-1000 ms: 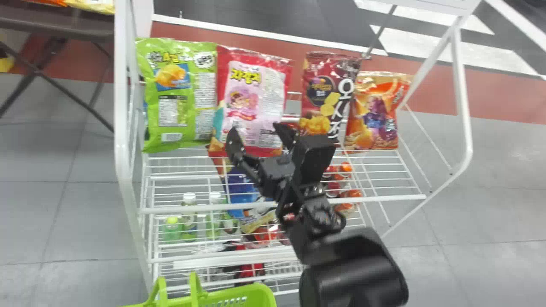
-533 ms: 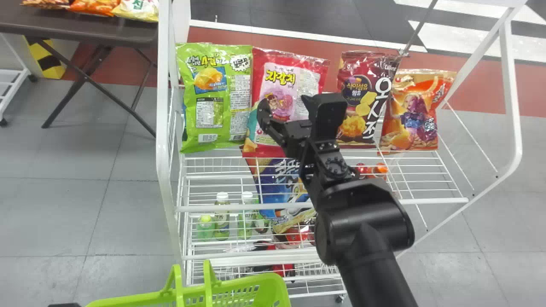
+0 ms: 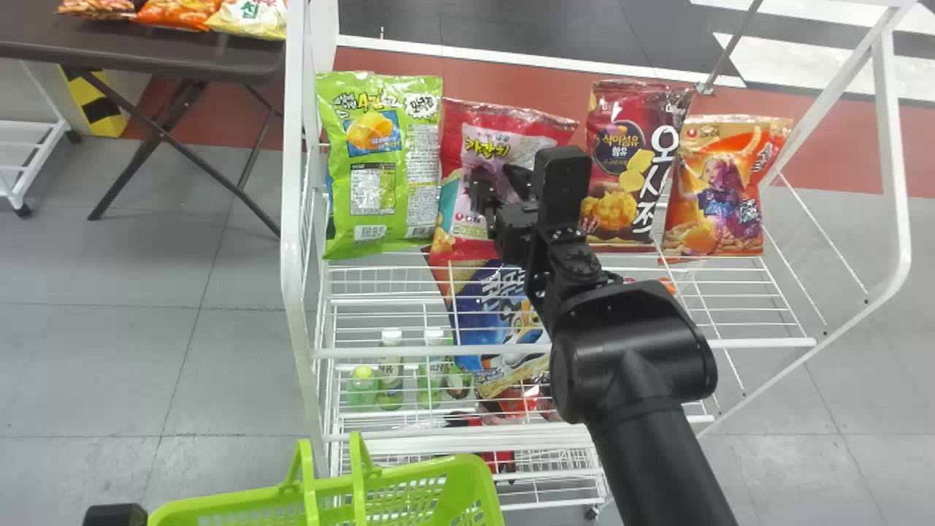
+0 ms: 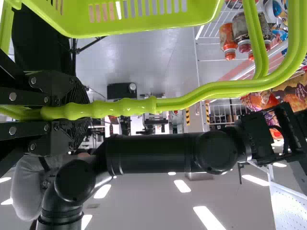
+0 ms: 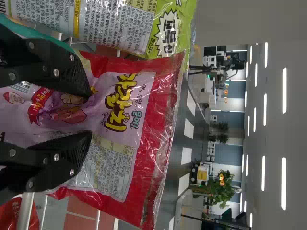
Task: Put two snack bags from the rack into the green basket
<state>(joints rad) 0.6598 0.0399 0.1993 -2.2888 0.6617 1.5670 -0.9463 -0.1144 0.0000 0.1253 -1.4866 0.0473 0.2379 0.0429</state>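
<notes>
In the head view, the right hand (image 3: 500, 179) is near the middle of the frame, a bit up, right in front of the red and pink snack bag (image 3: 493, 135). Its two black fingers are spread apart, and in the right wrist view the front of that bag sits in the gap between them. The bag stands on the white rack (image 3: 409, 352), in a row with three more. The bright green bag (image 3: 380, 168) is just beside it, to the left. On the other side come the dark red bag (image 3: 621, 161) and then the orange bag (image 3: 719, 190), over at the upper right. A blue bag (image 3: 486, 336) leans lower down in the rack, near the middle of the frame, and little bottles (image 3: 391, 372) stand to its left. The green basket (image 3: 248, 500) is at the bottom of the frame, left of the middle. A bit of the left hand (image 3: 115, 515) pokes in at the lower left corner. In the left wrist view, the left hand (image 4: 72, 113) is squeezed tight on the basket's green handle (image 4: 124, 109). A dark desk (image 3: 139, 62) at the upper left has more snack bags (image 3: 179, 11) lying on it.
</notes>
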